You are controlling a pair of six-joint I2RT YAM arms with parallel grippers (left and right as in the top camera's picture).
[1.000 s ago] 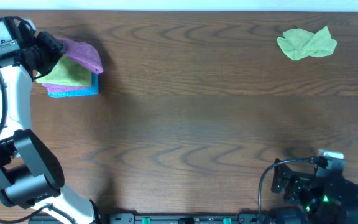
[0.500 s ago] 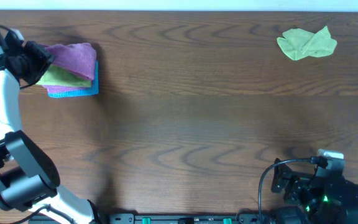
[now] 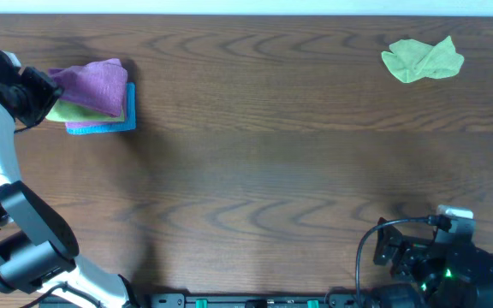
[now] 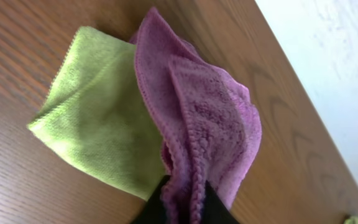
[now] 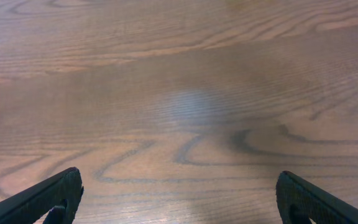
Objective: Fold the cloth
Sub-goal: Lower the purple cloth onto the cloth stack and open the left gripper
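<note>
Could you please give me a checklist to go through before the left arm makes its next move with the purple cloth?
1. Grip: the left gripper pinches an edge of the purple cloth: ok.
2. Flatness: purple cloth lies smooth: not ok, it is bunched into ridges.
3. Placement: it rests on the yellow-green cloth and blue cloth: ok.
4. Other arm: the right gripper is open, empty and far from the stack: ok.
5. Edges aligned: not ok.

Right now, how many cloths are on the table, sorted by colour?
purple cloths: 2
yellow-green cloths: 2, one in the stack, one crumpled on its own
blue cloth: 1
Total: 5
</note>
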